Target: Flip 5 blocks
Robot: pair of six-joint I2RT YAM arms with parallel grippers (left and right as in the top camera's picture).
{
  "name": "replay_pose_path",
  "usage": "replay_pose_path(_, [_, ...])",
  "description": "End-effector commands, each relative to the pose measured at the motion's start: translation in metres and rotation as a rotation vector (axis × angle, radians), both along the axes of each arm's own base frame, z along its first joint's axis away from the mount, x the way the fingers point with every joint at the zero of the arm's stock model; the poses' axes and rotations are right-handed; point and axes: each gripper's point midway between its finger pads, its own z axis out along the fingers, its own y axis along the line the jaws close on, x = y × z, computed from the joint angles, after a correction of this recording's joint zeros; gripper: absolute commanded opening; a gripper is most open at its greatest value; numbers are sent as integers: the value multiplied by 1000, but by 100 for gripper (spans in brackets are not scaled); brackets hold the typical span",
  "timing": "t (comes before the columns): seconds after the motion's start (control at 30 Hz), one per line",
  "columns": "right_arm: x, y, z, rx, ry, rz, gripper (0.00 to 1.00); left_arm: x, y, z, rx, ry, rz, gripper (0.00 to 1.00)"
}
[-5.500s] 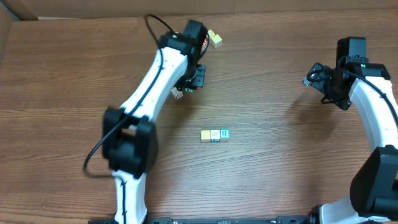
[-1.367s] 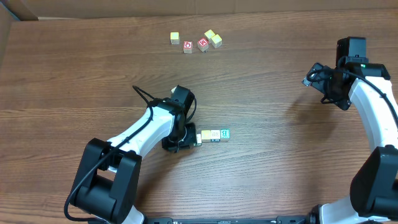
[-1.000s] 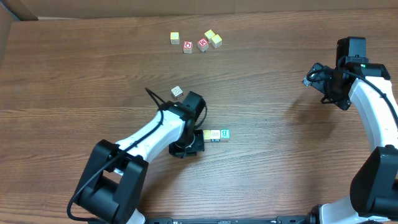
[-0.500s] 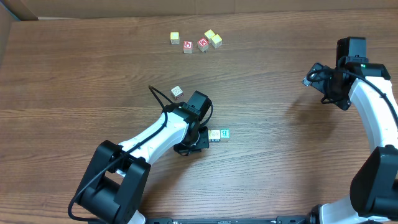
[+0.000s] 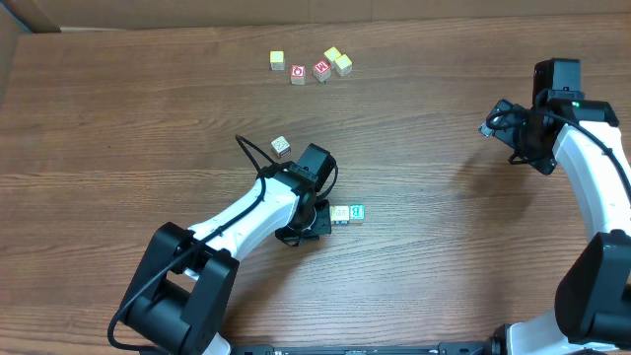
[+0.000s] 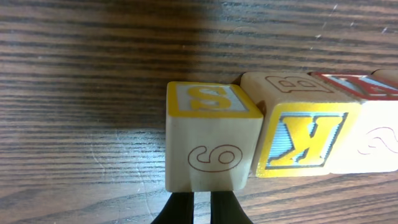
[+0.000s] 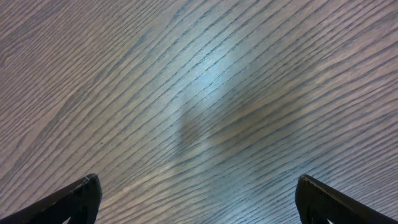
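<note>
Four blocks lie in a row at mid-table. In the left wrist view they are a cream block (image 6: 213, 146) with a yellow S on top, a block (image 6: 305, 137) with a yellow K, a third block (image 6: 373, 134), and a fourth at the right edge. My left gripper (image 6: 202, 208) is shut, its tips against the near face of the S block and nothing between them. From overhead, the left gripper (image 5: 314, 219) hides the row's left end; two blocks (image 5: 348, 212) show beside it. A lone block (image 5: 281, 146) lies behind the left arm. My right gripper (image 7: 198, 186) stands open over bare wood.
Several small cubes (image 5: 311, 66), two with red faces, are clustered at the table's far edge. The right arm (image 5: 582, 158) stays at the right side. Cardboard walls (image 5: 30, 15) border the back and left of the wooden table (image 5: 444, 266).
Over the last second my left gripper slid right up to the left end of the row and now covers its leftmost block from above. The right arm has not moved.
</note>
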Motion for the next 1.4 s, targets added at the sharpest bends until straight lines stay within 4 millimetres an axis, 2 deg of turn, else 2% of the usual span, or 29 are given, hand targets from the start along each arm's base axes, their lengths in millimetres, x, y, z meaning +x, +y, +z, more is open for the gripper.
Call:
replay_pose_path(0.0, [4, -3, 7, -13, -20, -1, 100, 10, -8, 12, -24, -36, 12, 4])
replay_pose_path(0.37, [4, -3, 7, -12, -20, -1, 100, 27, -6, 52, -14, -36, -26, 4])
replay_pose_path(0.47, [4, -3, 7, -13, -20, -1, 100, 39, 9, 58, 55, -80, -5, 4])
replay_pose_path(0.7, [4, -3, 7, -13, -20, -1, 100, 61, 48, 59, 151, -132, 84, 4])
replay_pose_path(0.77, [4, -3, 7, -13, -20, -1, 100, 77, 53, 60, 118, -175, 113, 9])
replay_pose_path(0.87, [4, -3, 7, -13, -20, -1, 100, 110, 55, 69, 39, -274, 80, 29])
replay_pose_path(0.93, [4, -3, 7, -13, -20, -1, 100, 130, 67, 75, 22, -337, 123, 50])
replay_pose_path(0.97, [4, -3, 7, -13, -20, -1, 100, 141, 76, 77, 16, -367, 179, 55])
replay_pose_path(1.07, [4, -3, 7, -13, -20, -1, 100, 154, 91, 78, 45, -409, 272, 56])
replay_pose_path(1.23, [4, -3, 7, -13, -20, -1, 100, 169, 81, 69, 15, -437, 312, 58])
replay_pose_path(1.37, [4, -3, 7, -13, -20, -1, 100, 179, 71, 52, 7, -443, 304, 58])
